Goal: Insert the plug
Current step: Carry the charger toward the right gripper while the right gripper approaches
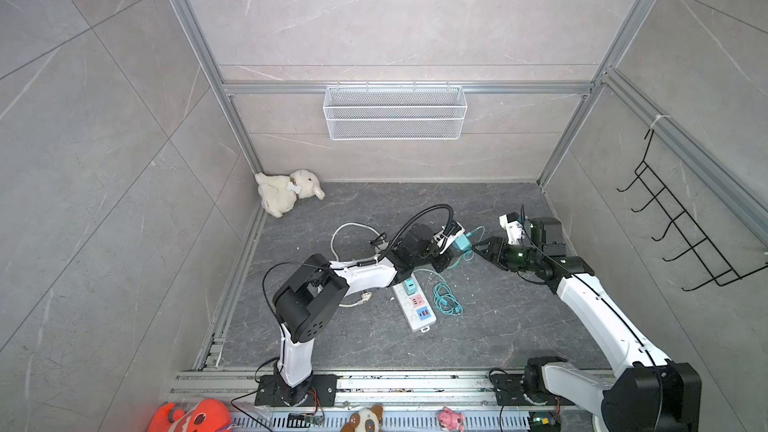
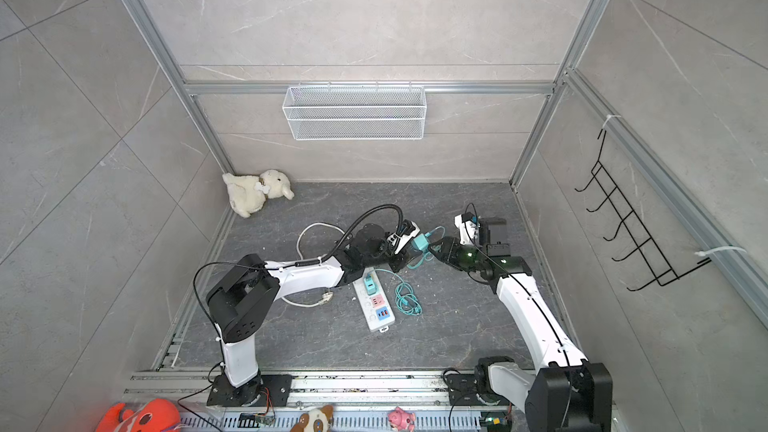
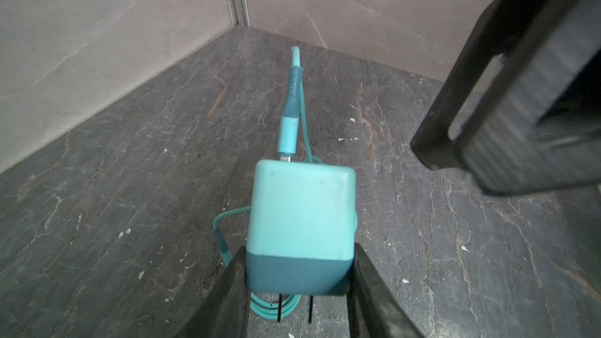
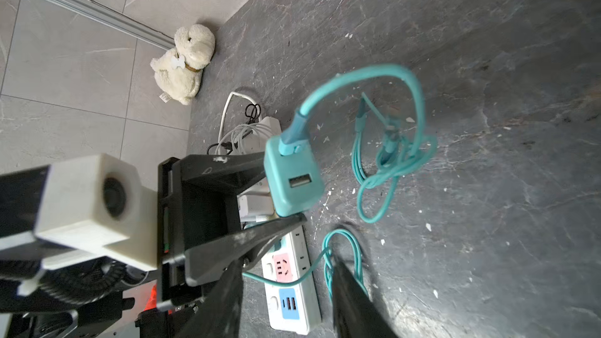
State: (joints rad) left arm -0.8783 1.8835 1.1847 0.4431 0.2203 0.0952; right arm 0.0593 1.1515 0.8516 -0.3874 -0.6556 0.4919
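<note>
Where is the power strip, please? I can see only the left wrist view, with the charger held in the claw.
Observer: The power strip lies flat on the floor, with its far end under the left arm. The left claw holds the charger above the floor beyond it.
Operator: Thank you. Does the charger have a free port?
Observer: Yes. The right wrist view shows an empty USB port beside the plugged-in teal cable.
Operator: Is the right claw holding anything?
Observer: No. The right claw is open and grips nothing.
</note>
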